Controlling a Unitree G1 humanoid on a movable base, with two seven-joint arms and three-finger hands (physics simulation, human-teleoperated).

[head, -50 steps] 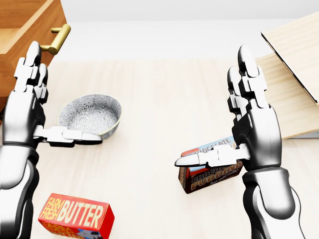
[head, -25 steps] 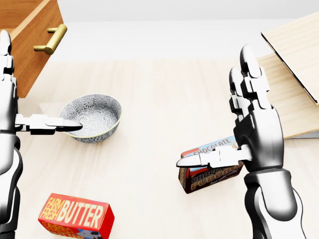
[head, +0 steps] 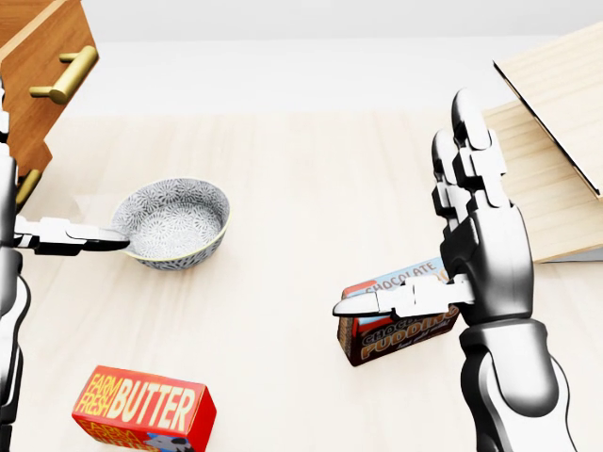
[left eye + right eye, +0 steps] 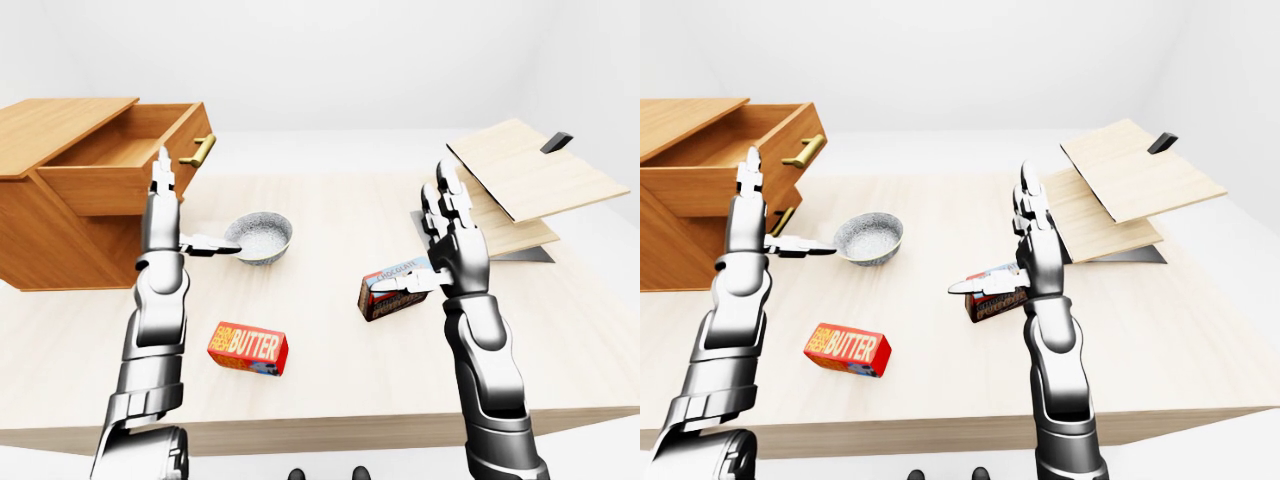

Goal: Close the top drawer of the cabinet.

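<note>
Clearly, these lines carry the layout.

Drawer: the top drawer [image 4: 125,160] stands pulled out of the cabinet [image 4: 45,235], its brass handle [image 4: 198,150] on the face that looks toward the table's middle.

Left hand: the left hand [image 4: 162,215] is raised with fingers straight up and thumb stuck out sideways, spread and holding nothing.

Key relation: in the left-eye view the drawer face lies just above and to the right of the left hand's fingers, and the fingertips overlap its lower edge; whether they touch the wood I cannot tell. The drawer's sliding axis runs from the handle away toward the view's left, into the cabinet.

Nearer hand: the left hand is close to the drawer; the right hand [image 4: 452,250], likewise open and upright, is well apart from it, beside the pudding box [image 4: 392,293].

Judgement: the push should go on the drawer face, along that axis, from the left hand.

Nearby: the patterned bowl [image 3: 174,221] sits just beside the left thumb tip; the butter box [image 3: 141,407] lies below it.
</note>
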